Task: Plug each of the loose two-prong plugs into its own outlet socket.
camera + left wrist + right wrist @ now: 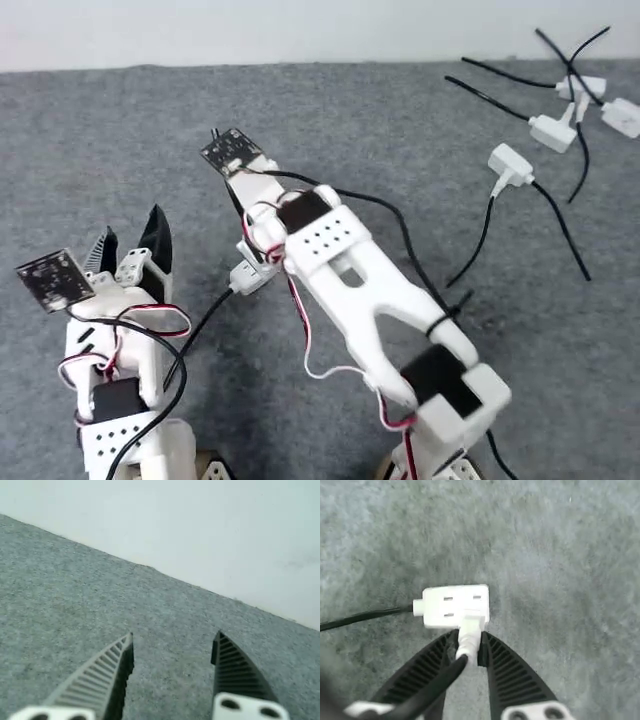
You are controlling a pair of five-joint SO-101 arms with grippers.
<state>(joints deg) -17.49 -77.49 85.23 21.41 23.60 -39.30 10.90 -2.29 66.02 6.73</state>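
Observation:
A white outlet block point(454, 605) with several slots lies on the grey carpet, a black cable leaving one end. My right gripper point(469, 638) is shut on a white two-prong plug point(470, 630), whose front end meets the block's near side at a socket; the prongs are hidden. From above, the block point(246, 276) peeks out under the right arm's wrist. Several white outlet blocks with black cords, plugs already in them, lie at the far right. My left gripper point(132, 228) point(175, 636) stands open over bare carpet at the near left, holding nothing.
The black cords point(560, 225) of those outlet blocks and their plugs cross and trail over the carpet at the far right. The near outlet block's cable point(200, 325) runs back between the two arms. A pale wall point(200, 530) borders the carpet's far edge.

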